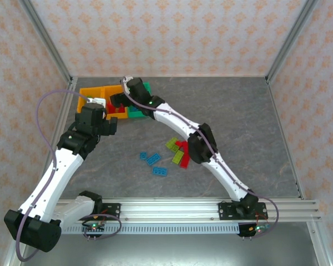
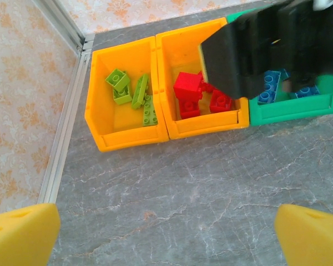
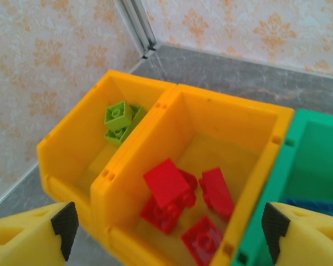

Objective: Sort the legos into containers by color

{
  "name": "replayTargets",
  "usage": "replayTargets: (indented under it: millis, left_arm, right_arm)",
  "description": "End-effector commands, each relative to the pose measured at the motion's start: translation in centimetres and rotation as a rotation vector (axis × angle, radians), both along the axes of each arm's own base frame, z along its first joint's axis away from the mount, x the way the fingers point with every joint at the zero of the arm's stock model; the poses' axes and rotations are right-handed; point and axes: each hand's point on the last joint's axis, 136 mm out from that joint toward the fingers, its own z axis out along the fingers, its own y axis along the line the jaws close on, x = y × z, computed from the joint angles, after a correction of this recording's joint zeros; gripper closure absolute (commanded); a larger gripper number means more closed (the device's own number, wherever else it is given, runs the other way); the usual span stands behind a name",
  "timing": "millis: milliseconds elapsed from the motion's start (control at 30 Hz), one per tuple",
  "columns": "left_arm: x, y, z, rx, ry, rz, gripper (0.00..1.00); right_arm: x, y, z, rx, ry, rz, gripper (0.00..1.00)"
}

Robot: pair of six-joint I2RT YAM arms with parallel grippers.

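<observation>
Three joined containers stand at the back left. The left orange bin (image 2: 122,141) holds lime green legos (image 2: 130,91). Red legos (image 3: 172,185) lie in the middle orange bin (image 3: 233,111), and blue legos (image 2: 269,88) in the green bin (image 2: 288,111). My right gripper (image 3: 167,233) hangs open just above the middle bin, with nothing between its fingers; the red bricks lie loose below it. My left gripper (image 2: 166,238) is open and empty over bare table in front of the bins. Loose blue (image 1: 152,159), green (image 1: 177,158) and red legos (image 1: 181,145) lie mid-table.
The aluminium frame rail (image 2: 64,133) and the patterned wall run close along the left of the bins. The right arm's forearm (image 1: 175,119) stretches from the loose bricks to the bins. Open table lies to the right.
</observation>
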Motion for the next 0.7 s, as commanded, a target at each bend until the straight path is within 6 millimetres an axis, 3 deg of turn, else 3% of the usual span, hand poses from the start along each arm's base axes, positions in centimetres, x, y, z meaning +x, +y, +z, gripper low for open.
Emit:
replayTargets:
  millis: [0, 167, 300, 467, 567, 667]
  left_arm:
    - [0.2, 0.5, 0.3, 0.017, -0.006, 0.02, 0.0]
    - [0.3, 0.1, 0.8, -0.038, -0.004, 0.032, 0.0]
    - [0.0, -2.7, 1.3, -0.259, 0.005, -0.002, 0.0]
    - [-1.5, -7.4, -3.2, -0.559, 0.216, -0.001, 0.0]
    - [-2.5, -9.7, -6.3, -0.595, 0.3, 0.021, 0.0]
    - [-3.1, -12.1, -9.2, -0.59, 0.357, 0.045, 0.0]
  right_arm:
    - [-3.7, -5.0, 9.5, -0.018, 0.031, -0.001, 0.12]
    - [-9.8, -11.9, 9.9, -0.132, 0.126, -0.018, 0.11]
    - [-15.3, -18.0, 9.8, -0.188, 0.178, -0.049, 0.1]
    - [-21.6, -25.4, 8.5, -0.162, 0.227, -0.143, 0.07]
    - [-23.6, -29.1, 7.7, -0.106, 0.244, -0.261, 0.04]
    - [-24.7, -31.2, 6.4, -0.041, 0.274, -0.345, 0.03]
